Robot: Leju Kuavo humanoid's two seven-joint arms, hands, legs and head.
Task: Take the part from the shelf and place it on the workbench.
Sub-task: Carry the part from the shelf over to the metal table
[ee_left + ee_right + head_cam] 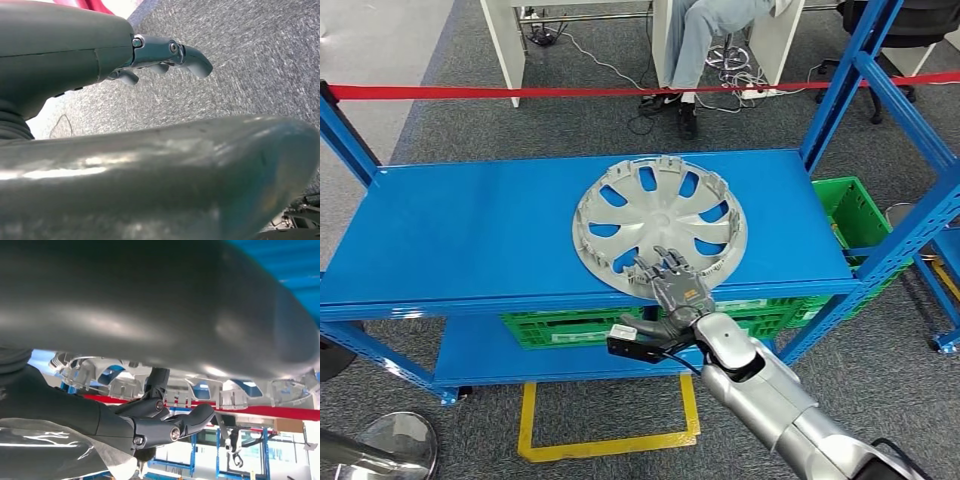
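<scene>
A silver hubcap, the part, lies flat on the blue shelf, right of the middle and close to the front edge. My right hand reaches in from below, with its fingers spread over the hubcap's near rim. In the right wrist view the hubcap's ribbed rim runs between the thick thumb and the dark fingers, which stand apart. My left hand hangs over grey carpet with its fingers slightly bent and nothing in them.
Green crates sit on the lower shelf, and another green crate stands to the right. Blue uprights frame the shelf's right end. Red tape crosses behind, with a seated person beyond. Yellow floor marking lies below.
</scene>
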